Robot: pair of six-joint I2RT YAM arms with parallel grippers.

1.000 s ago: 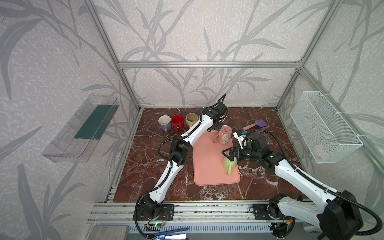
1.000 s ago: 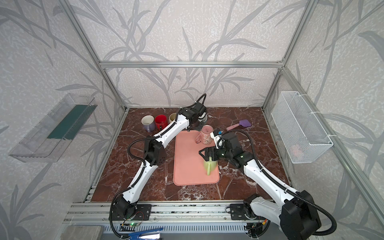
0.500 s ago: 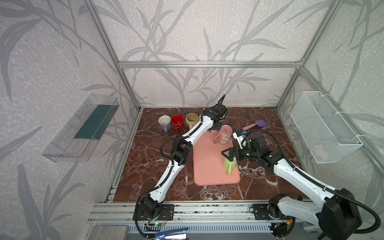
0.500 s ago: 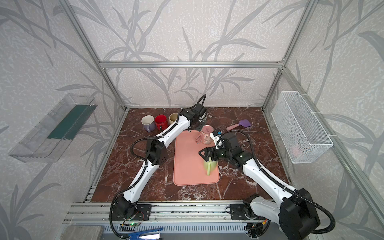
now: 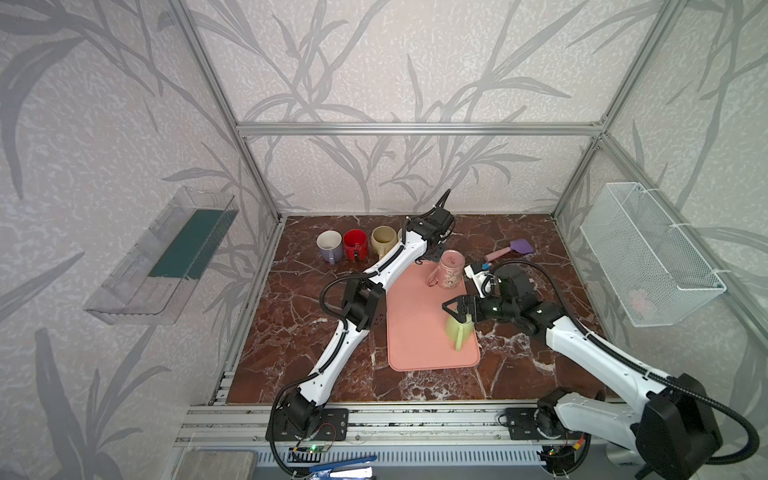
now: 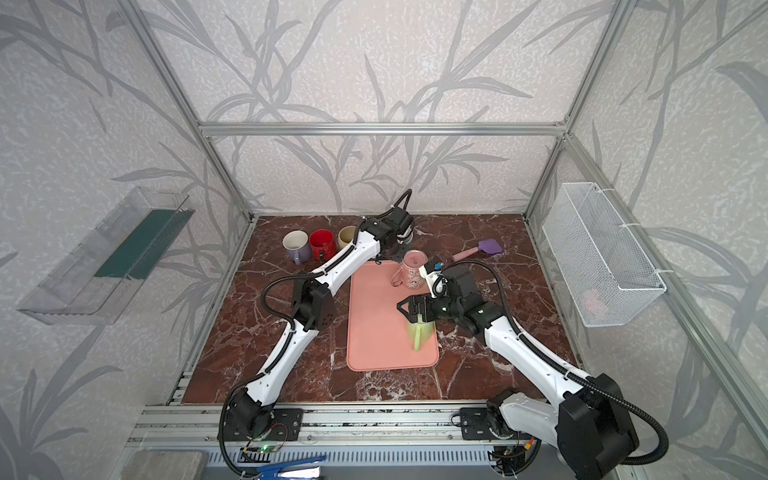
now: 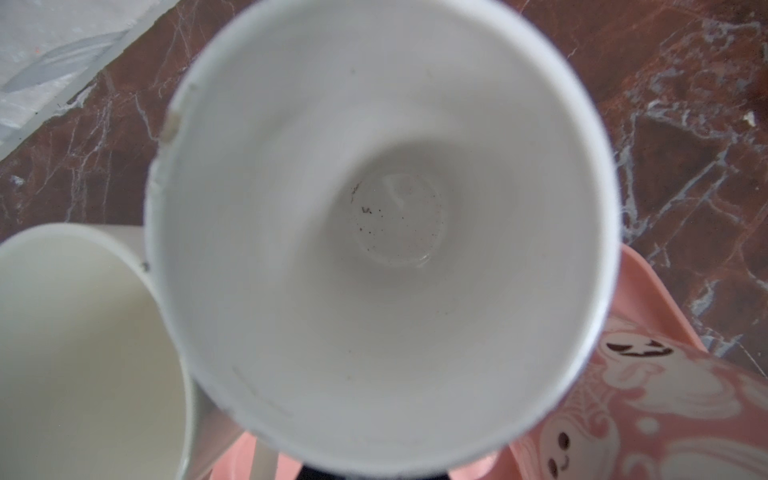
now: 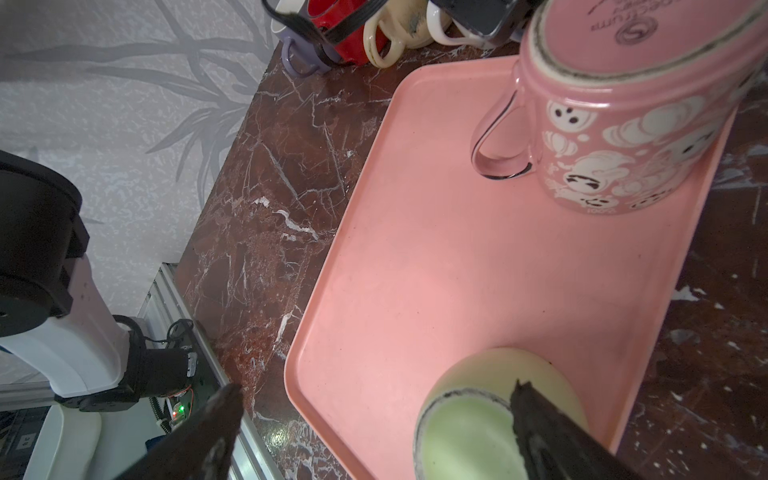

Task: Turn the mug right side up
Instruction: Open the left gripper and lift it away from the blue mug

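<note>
Two mugs stand upside down on the pink tray (image 5: pixel 415 332): a pink ghost-print mug (image 5: pixel 451 270) (image 8: pixel 623 124) at its far end and a pale green mug (image 5: pixel 457 332) (image 8: pixel 469 432) near its right edge. My right gripper (image 5: pixel 457 309) (image 8: pixel 374 419) hovers open just above the green mug, with one fingertip (image 8: pixel 536 415) over its base. My left gripper (image 5: pixel 434 243) is at the back, shut on a white mug (image 7: pixel 374 208) that stands mouth up; its fingers are hidden in the left wrist view.
A purple mug (image 5: pixel 330 245), a red mug (image 5: pixel 355 243) and a beige mug (image 5: pixel 384 239) stand upright in a row at the back left. A purple spatula (image 5: pixel 511 249) lies back right. A wire basket (image 5: pixel 648 257) hangs on the right wall, a clear shelf (image 5: pixel 166 257) on the left.
The left wrist has shifted very slightly at the back of the table. The right gripper stays open over the green mug.
</note>
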